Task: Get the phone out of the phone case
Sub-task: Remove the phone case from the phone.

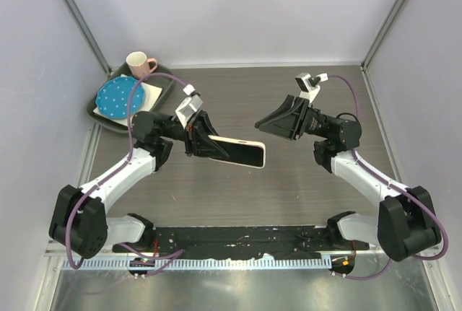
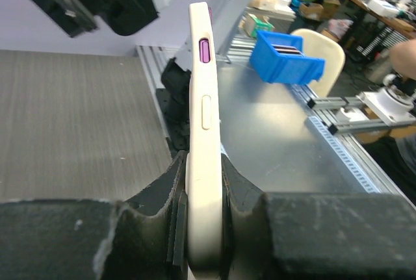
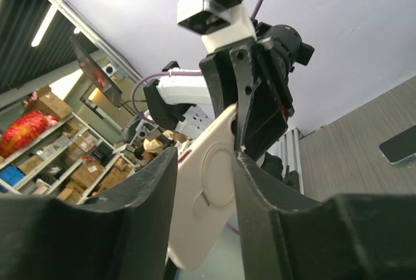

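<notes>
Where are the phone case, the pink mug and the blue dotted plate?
phone case (image 2: pixel 204 143), left wrist view, its cream side edge.
pink mug (image 1: pixel 139 66), top view, its body.
blue dotted plate (image 1: pixel 117 97), top view, its middle.

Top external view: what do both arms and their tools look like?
White links and black joints on left arm and right arm. Black two-fingered left tool and right tool, each topped by a white camera. A purple cable loops along each arm.

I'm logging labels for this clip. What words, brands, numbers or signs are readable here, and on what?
None can be read.
The phone case, mug and plate show no printing.
The boxes behind, in the right wrist view, are too blurred to read.
</notes>
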Controlling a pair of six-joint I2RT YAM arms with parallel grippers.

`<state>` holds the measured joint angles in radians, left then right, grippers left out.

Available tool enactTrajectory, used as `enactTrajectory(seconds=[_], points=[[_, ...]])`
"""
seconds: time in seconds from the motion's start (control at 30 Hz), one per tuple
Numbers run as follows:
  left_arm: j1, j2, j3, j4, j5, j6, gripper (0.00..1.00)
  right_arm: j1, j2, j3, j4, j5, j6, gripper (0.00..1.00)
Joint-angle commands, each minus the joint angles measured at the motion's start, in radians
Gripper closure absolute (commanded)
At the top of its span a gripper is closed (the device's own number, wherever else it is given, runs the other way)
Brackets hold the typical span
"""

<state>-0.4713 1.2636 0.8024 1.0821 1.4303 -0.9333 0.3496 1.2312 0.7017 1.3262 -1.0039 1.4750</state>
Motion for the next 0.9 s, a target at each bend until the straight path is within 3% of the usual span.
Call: enactTrajectory(seconds=[0.0, 0.33, 0.43, 0.57, 0.67, 0.87], points=[[0.048, -0.027, 0.021, 0.004, -0.128, 0.063, 1.0, 0.003, -0.056, -0.014, 0.171, -0.038, -0.071, 0.53], [0.063, -0.043, 0.0, -0.116, -0.203, 0.146, 1.0, 0.003, -0.064, -0.025, 0.131, 0.016, -0.119, 0.53], [0.066, -0.044, -0.003, -0.119, -0.208, 0.148, 1.0, 0.003, -0.065, -0.031, 0.125, 0.027, -0.128, 0.61], [0.068, -0.043, -0.002, -0.117, -0.203, 0.148, 1.0, 0.005, -0.062, -0.038, 0.114, 0.04, -0.125, 0.8], [0.066, -0.044, 0.0, -0.117, -0.2, 0.151, 1.0, 0.002, -0.058, -0.034, 0.129, 0.045, -0.102, 0.86], [0.066, -0.044, 0.004, -0.116, -0.186, 0.159, 1.0, 0.002, -0.039, -0.015, 0.155, 0.06, -0.009, 0.78]])
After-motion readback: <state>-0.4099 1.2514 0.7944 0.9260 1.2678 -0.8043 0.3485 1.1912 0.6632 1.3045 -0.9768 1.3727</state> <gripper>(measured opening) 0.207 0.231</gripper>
